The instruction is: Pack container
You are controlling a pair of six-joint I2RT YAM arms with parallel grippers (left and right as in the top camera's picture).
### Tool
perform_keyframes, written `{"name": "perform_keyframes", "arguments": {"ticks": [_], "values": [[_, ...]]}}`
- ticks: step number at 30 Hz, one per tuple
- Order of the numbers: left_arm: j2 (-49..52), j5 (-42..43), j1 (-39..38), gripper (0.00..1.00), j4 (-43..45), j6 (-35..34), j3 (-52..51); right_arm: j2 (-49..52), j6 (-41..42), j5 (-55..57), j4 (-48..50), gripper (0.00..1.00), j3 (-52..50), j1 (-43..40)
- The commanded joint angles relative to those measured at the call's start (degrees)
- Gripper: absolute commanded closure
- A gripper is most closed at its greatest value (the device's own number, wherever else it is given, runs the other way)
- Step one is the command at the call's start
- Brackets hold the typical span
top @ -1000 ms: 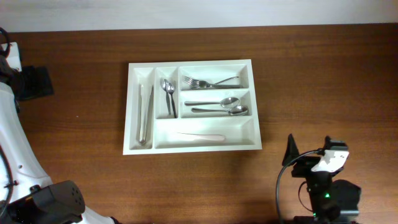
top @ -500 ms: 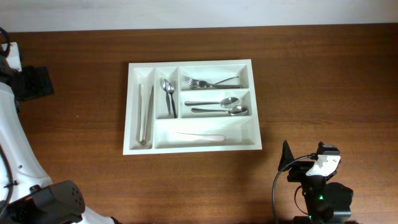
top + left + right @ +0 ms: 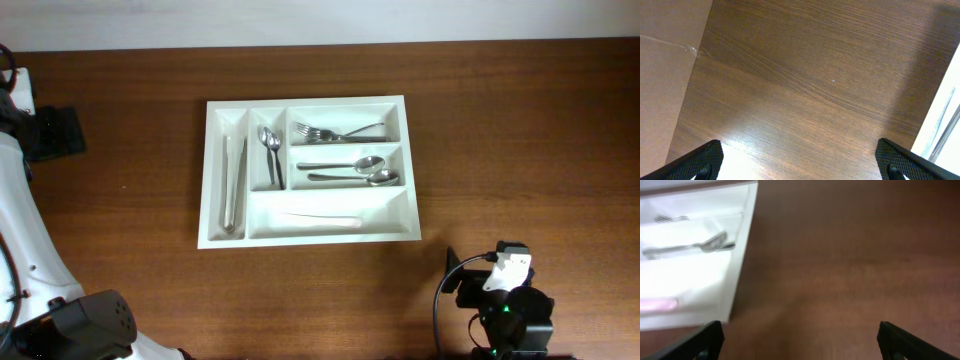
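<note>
In the last second my right arm (image 3: 505,305) has drawn back toward the near edge of the surface (image 3: 520,130). It now stands lower in the overhead view and slightly further left than before. Its jaws (image 3: 801,339) are apart and carry nothing; between them I see only bare wood, and the tray's corner is at the upper left of that wrist view. The tray and the things in it have not shifted, as far as I can tell.

My left arm (image 3: 25,230) has not moved. It is at the far left, well apart from the tray, and its jaws (image 3: 800,160) are apart too, over bare wood.

I read this as a retreat after a placement. No loose cutlery lies on the surface in any view, so I judge that the packing is finished or very near to it.

The tray is white, with five compartments, and sits flat in the middle of the surface.
- The long left compartment holds tongs (image 3: 234,183).
- The narrow one beside it holds small spoons (image 3: 270,155).
- The upper right one holds forks (image 3: 335,131).
- The one below that holds two larger spoons (image 3: 355,170).
- The wide bottom one holds a single pale piece (image 3: 320,219), lying lengthwise. It is too faint against the white for me to say what it is.
</note>
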Motion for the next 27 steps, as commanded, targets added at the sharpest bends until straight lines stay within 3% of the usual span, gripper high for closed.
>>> {"name": "perform_keyframes", "arguments": {"ticks": [1, 21, 27], "values": [[0.04, 0.42, 0.22, 0.01, -0.04, -0.7, -0.07, -0.72, -0.42, -0.31, -2.1, 0.01, -0.5, 0.35], [0.39, 0.42, 0.09, 0.01, -0.07, -0.7, -0.17, -0.72, -0.42, -0.31, -4.15, 0.01, -0.5, 0.35], [-3.45, 0.42, -3.32, 0.01, -0.04, -0.7, -0.39, -0.72, -0.42, -0.31, -4.15, 0.01, -0.5, 0.35]]}}
